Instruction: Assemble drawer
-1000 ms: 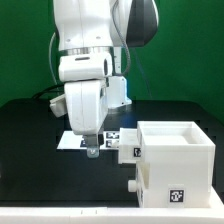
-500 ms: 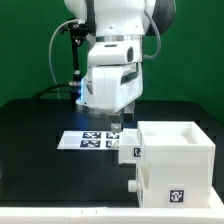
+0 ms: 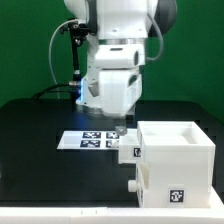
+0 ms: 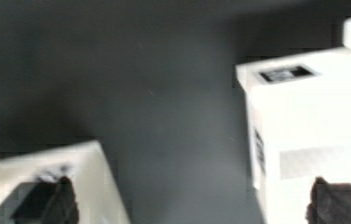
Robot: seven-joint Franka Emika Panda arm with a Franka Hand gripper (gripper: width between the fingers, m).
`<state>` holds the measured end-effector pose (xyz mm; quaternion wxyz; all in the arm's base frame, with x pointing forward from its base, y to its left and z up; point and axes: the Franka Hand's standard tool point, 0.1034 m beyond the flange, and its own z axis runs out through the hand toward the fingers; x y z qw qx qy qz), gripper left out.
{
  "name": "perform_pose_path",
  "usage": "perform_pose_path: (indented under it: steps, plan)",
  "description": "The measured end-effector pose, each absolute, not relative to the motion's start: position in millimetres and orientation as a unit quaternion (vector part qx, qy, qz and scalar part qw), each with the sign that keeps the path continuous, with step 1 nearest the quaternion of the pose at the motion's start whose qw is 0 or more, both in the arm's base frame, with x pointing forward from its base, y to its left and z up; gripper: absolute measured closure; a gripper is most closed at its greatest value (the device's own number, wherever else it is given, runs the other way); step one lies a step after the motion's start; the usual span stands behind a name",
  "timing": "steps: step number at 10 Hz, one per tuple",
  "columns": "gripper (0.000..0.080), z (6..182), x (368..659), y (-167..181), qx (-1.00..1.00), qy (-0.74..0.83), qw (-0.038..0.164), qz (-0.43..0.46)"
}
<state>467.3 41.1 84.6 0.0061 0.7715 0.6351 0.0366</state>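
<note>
The drawer (image 3: pixel 172 140), a white open-topped box with a black-and-white tag on its left face, sticks out from the left side of the white block at the exterior view's right. Beside it is the larger white casing (image 3: pixel 180 185), tagged on its front. How the two join I cannot tell. My gripper (image 3: pixel 117 127) hangs just left of the drawer's tagged face, over the marker board (image 3: pixel 90 140), open and holding nothing. In the wrist view my gripper (image 4: pixel 193 203) shows two dark fingertips (image 4: pixel 47 202) wide apart, with the tagged white box (image 4: pixel 314 120) to one side.
The black table (image 3: pixel 40 170) stretches to the exterior view's left and front. A small white knob-like bump (image 3: pixel 134 185) sticks out of the casing's left side. Green wall behind the arm.
The arm has swung from the exterior view's left toward the white block and turned its wrist; it is still moving. The jaws stayed open.
</note>
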Motion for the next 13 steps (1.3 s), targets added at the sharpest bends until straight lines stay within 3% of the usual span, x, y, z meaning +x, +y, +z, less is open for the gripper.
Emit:
perform_pose_path:
  steps: [2,6,10,13]
  plan:
    - [0.0151,88.0,444.0,48.2,0.75,0.661,0.007,0.028]
    - [0.0151,83.7,444.9,46.4,0.752,0.659,0.003,0.026]
    - [0.0151,67.0,386.2,40.2,0.744,0.668,0.0,0.026]
    - [0.0151,66.0,386.8,39.2,0.745,0.667,-0.002,0.023]
